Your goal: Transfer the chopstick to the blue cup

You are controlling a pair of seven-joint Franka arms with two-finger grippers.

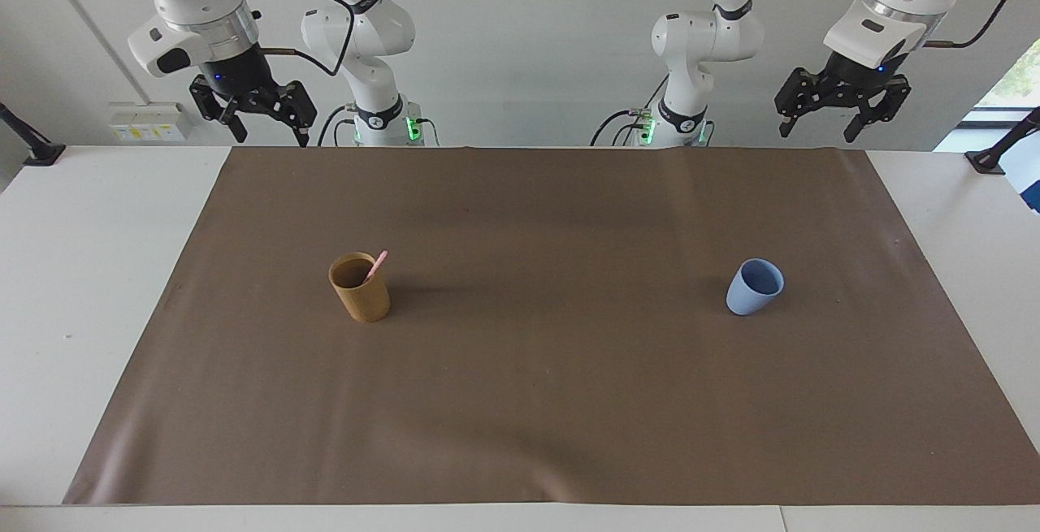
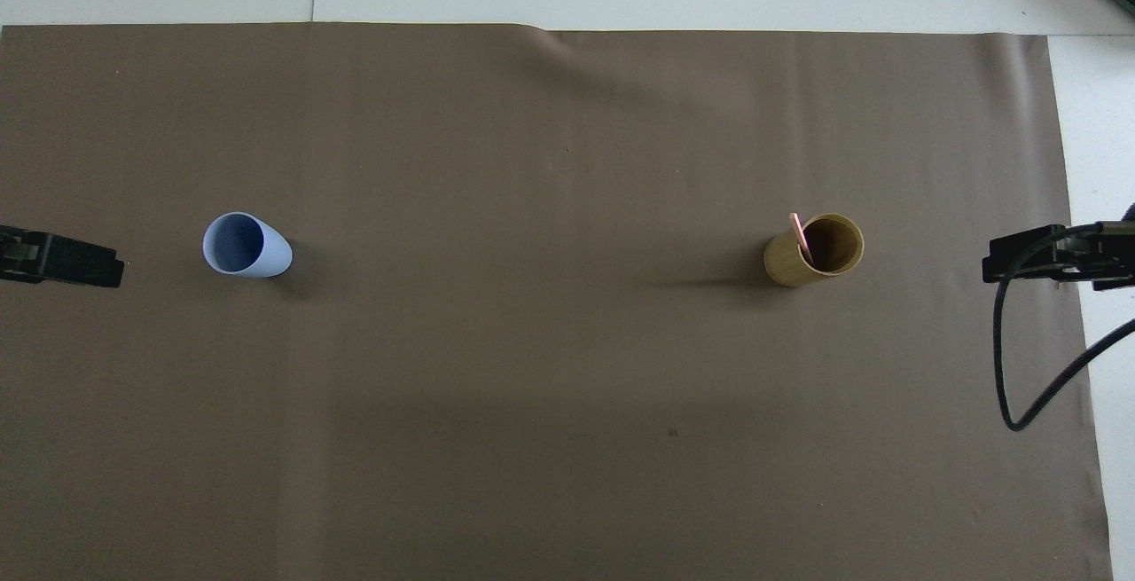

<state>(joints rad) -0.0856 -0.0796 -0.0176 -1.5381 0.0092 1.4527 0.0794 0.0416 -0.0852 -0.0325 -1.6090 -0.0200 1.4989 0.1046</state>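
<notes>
Cups [image 1: 755,287] are set mid-mat [image 1: 536,402], well clear of its edges; the left gripper [image 1: 815,128] and right gripper [image 1: 270,136] are held raised, fingers apart.

Chopstick [image 1: 376,265] lower part hidden in tan cup [image 1: 360,297]; overhead: both grippers cut by frame edges.
</notes>
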